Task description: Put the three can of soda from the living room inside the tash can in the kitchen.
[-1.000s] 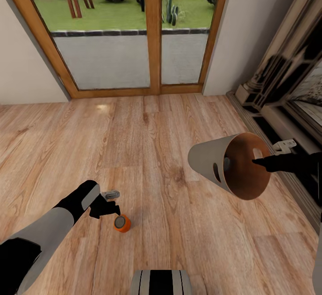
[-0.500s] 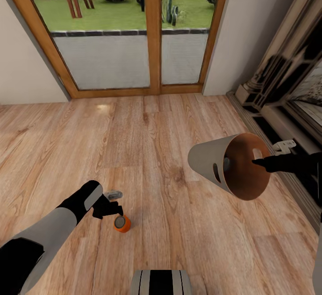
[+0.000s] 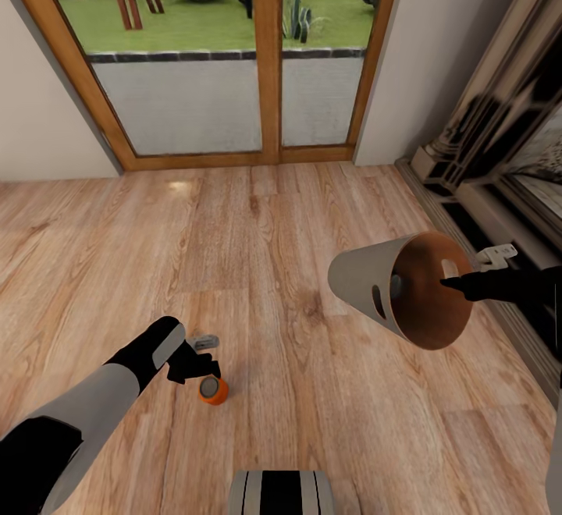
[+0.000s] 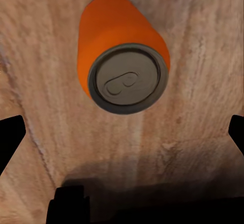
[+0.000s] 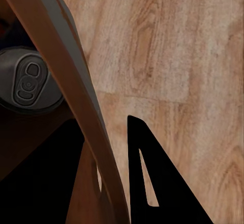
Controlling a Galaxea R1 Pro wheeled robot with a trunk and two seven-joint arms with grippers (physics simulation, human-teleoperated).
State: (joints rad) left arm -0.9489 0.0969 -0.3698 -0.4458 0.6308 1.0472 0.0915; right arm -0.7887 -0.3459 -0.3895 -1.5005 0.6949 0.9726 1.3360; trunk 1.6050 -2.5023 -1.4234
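One orange can of soda [image 3: 212,389] stands upright on the living room's wood floor, its grey top [image 4: 126,78] facing the left wrist camera. My left gripper [image 3: 206,354] hovers open just above and left of it, and its dark fingertips [image 4: 10,138] sit wide to either side of the can. My right gripper [image 3: 468,269] is shut on the rim of the tash can [image 3: 367,281], which hangs tilted in the air with its brown inside facing me. Another can of soda [image 5: 28,84] lies inside it, also seen as a grey disc [image 3: 396,286].
Wood-framed glass doors [image 3: 265,55] close off the far wall. A dark fireplace surround [image 3: 499,172] runs along the right side, close behind the right arm. My base [image 3: 281,493] shows at the bottom edge.
My left gripper has crept a little to the right, closer to the can on the floor. The can, the bin and the right arm have stayed put.
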